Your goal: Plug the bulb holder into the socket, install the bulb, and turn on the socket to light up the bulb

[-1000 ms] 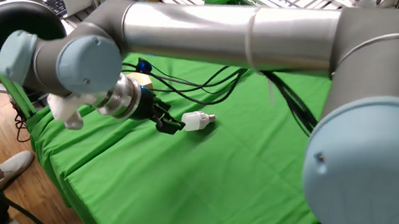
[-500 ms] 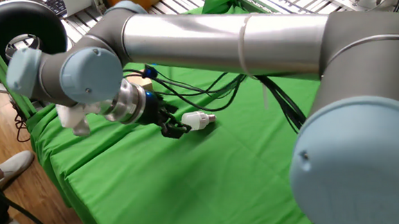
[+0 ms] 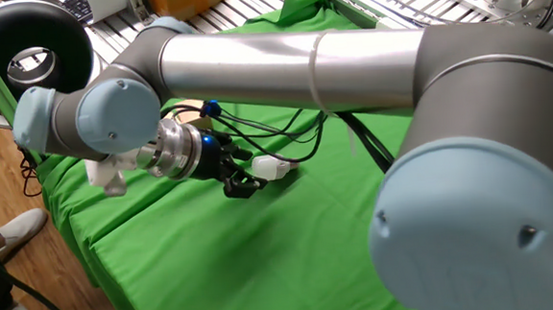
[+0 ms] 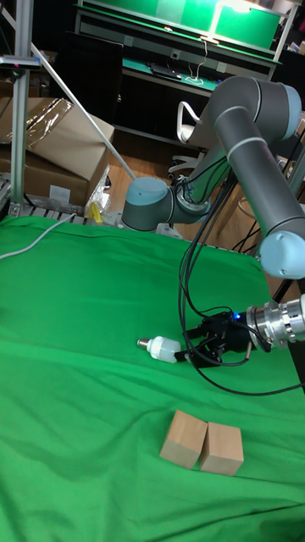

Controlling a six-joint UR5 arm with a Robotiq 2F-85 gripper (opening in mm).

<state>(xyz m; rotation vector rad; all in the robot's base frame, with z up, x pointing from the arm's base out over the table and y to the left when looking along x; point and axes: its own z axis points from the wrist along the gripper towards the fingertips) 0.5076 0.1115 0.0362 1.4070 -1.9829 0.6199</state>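
Observation:
The bulb (image 4: 161, 345) (image 3: 270, 166) lies on its side on the green cloth, silver screw base pointing away from my gripper. My gripper (image 4: 188, 349) (image 3: 254, 173) is low over the cloth at the bulb's dome end. Its dark fingers stand open, one on each side of the dome, and the bulb still rests on the cloth. The bulb holder and the socket are out of view.
Two wooden blocks (image 4: 203, 442) stand side by side just in front of the bulb. Black cables (image 4: 188, 279) loop from the gripper across the cloth. A white cable (image 4: 30, 240) runs in from the left edge. The table's edge (image 3: 85, 246) drops off near the gripper.
My gripper has slid toward the bulb, and its fingers now reach around the dome end. Less of the bulb shows. The bulb itself has stayed in place.

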